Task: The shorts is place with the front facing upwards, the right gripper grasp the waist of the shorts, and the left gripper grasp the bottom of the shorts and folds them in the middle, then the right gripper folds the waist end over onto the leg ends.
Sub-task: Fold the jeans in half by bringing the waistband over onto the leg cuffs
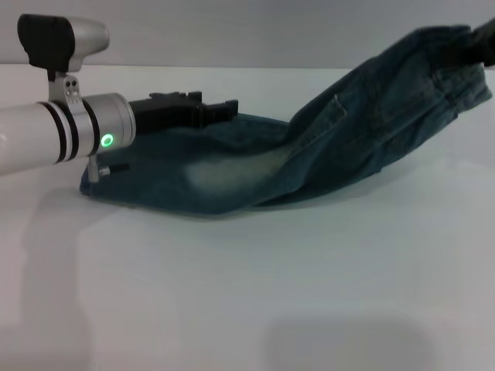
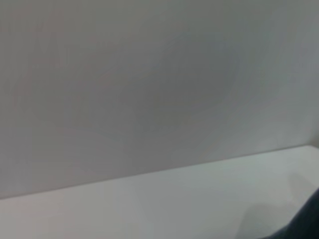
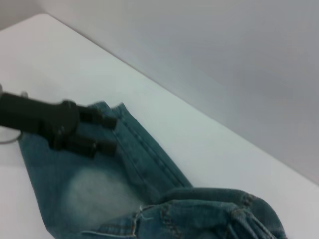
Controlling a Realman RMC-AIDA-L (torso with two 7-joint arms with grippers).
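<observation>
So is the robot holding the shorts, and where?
Yes. The right gripper holds the shorts up by the waist. The left gripper is at the leg ends, open.

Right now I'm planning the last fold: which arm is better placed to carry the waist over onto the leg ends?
Right. The right claw holds the waist lifted off the table; the left claw sits low over the leg ends.

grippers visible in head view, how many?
2. The left gripper hovers over the leg ends of the shorts on the table; the right gripper holds the lifted waist, mostly cut off.
</observation>
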